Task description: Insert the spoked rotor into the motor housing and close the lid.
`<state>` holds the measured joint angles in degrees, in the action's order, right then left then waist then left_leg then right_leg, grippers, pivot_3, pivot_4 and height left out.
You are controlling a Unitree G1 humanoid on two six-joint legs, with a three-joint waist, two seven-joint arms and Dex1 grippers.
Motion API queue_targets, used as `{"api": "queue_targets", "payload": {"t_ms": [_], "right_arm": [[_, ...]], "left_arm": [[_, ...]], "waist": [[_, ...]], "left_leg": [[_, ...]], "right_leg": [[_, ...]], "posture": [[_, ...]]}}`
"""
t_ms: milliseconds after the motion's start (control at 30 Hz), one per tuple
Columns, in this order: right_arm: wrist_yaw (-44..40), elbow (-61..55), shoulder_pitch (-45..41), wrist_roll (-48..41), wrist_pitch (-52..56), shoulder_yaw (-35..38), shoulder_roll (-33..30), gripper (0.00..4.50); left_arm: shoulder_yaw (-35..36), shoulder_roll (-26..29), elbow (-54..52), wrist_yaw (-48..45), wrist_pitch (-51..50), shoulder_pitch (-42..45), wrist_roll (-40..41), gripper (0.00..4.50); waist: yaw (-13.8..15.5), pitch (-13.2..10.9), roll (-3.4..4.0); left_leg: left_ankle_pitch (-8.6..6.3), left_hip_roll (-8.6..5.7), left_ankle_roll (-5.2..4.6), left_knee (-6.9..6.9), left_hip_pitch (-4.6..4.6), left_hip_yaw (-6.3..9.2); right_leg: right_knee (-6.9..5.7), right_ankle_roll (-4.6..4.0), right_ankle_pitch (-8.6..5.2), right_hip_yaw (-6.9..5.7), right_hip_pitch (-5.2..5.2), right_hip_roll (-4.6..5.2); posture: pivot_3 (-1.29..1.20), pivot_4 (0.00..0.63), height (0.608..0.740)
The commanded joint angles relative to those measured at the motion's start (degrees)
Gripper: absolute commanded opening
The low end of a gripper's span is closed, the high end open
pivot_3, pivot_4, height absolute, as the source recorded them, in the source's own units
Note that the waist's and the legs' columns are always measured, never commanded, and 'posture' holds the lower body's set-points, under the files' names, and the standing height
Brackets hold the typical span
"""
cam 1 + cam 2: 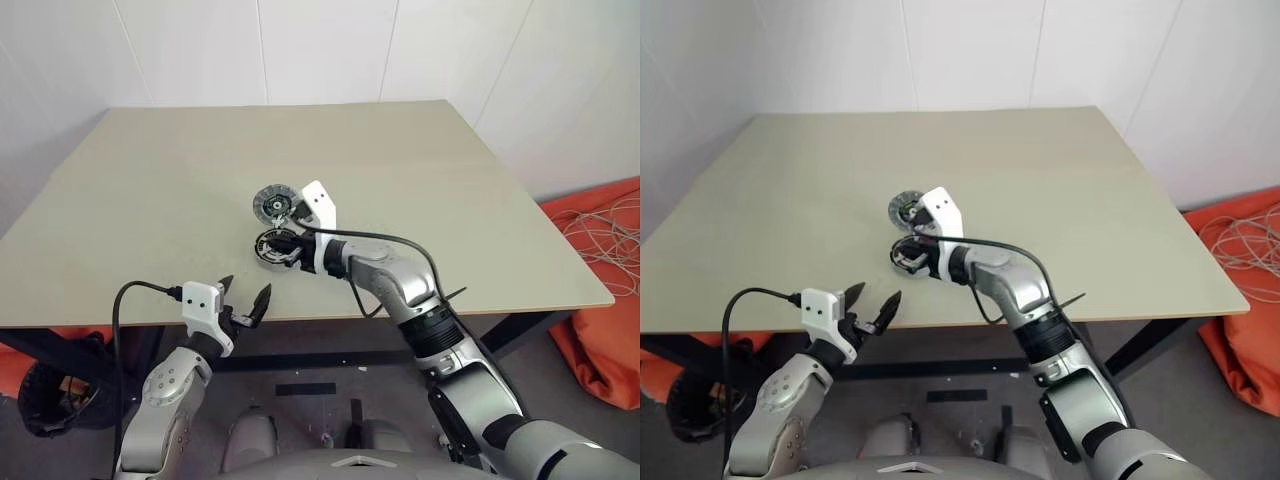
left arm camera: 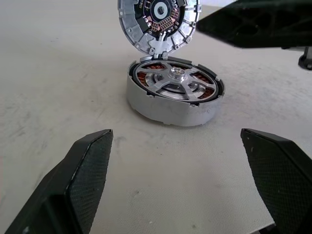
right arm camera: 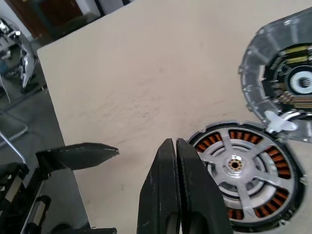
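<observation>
The motor housing (image 2: pixel 170 109) sits on the table near its front edge, a silver-grey cup with copper windings. The spoked rotor (image 2: pixel 176 82) lies seated inside it. Its hinged lid (image 2: pixel 157 22) stands open on the housing's far side, showing a dark circuit face. My right gripper (image 3: pixel 174 142) is shut with nothing between its fingers, its tips well above the housing. My left gripper (image 1: pixel 246 296) hovers open at the table's front edge, a short way in front of the housing and apart from it, with its black fingers (image 2: pixel 85 178) spread wide.
The beige table (image 1: pixel 420 170) reaches well beyond the housing on all sides. Its front edge runs just under my left gripper. An orange cloth with white cables (image 1: pixel 605 250) lies on the floor to the right.
</observation>
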<state>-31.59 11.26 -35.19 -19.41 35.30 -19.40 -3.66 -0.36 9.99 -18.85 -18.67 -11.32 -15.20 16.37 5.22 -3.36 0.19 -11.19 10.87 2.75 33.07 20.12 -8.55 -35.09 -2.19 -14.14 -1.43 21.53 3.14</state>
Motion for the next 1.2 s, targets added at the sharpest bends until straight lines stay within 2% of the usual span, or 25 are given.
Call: {"api": "queue_targets", "payload": {"t_ms": [33, 300, 533, 833, 967, 1200], "right_arm": [[-1.23, 4.04, -2.67, 3.51, -5.44, -0.39, 1.18, 0.03], [1.84, 18.02, -8.1, 10.89, -14.95, 1.14, 4.3, 0.03], [1.52, 23.97, -10.0, 13.87, -16.13, 1.57, 5.09, 0.03], [-2.04, 22.65, -7.44, 17.48, -12.91, -0.59, 3.91, 0.03], [-2.84, 20.47, -7.36, 16.4, -12.92, 1.22, 4.38, 0.03], [-14.13, 5.19, -5.58, 14.69, -10.47, -1.34, -0.78, 0.03]], "left_arm": [[0.38, 0.02, -1.51, -0.08, 1.08, 0.51, 0.04, 4.5], [0.51, 0.07, -0.92, -0.31, 1.54, 0.64, 0.09, 4.5], [0.38, -0.03, -0.66, -0.42, 2.13, 0.41, -0.04, 4.5], [0.17, -0.09, -0.96, -0.12, 1.89, 0.66, -0.01, 4.5], [0.04, -0.03, -1.77, 0.18, 1.07, 0.92, 0.11, 4.5], [0.03, -0.06, -3.08, 0.61, -0.2, 1.05, 0.23, 4.5]], "waist": [[-0.02, -0.01, -0.01], [-0.81, -0.01, -0.03], [-1.3, -0.01, -0.03], [-1.3, 0.0, -0.03], [-1.3, 0.0, -0.03], [-1.25, -0.01, -0.05]], "left_leg": [[0.0, 0.0, 0.0, 0.0, 0.0, 0.0], [0.0, 0.01, -0.01, 0.0, 0.0, 0.0], [-0.04, 0.01, -0.07, 0.01, 0.0, 0.0], [-0.16, 0.01, -0.28, 0.02, -0.12, -0.01], [-0.16, 0.02, -0.28, 0.02, -0.17, -0.01], [-0.16, 0.02, -0.3, 0.03, -0.07, 0.01]], "right_leg": [[0.0, -0.04, 0.03, 0.0, 0.0, 0.0], [-0.02, -0.11, 0.06, 0.0, 0.01, 0.0], [-0.01, -0.18, 0.08, 0.0, 0.0, -0.01], [-0.02, -0.19, 0.08, 0.0, -0.14, -0.01], [-0.03, -0.19, 0.08, 0.0, -0.18, -0.01], [-0.02, -0.2, 0.08, -0.01, -0.11, -0.02]], "posture": [[0.0, 0.0, 0.74], [0.0, 0.0, 0.74], [0.0, 0.0, 0.74], [0.0, 0.0, 0.74], [0.0, 0.0, 0.74], [0.0, 0.0, 0.74]]}}
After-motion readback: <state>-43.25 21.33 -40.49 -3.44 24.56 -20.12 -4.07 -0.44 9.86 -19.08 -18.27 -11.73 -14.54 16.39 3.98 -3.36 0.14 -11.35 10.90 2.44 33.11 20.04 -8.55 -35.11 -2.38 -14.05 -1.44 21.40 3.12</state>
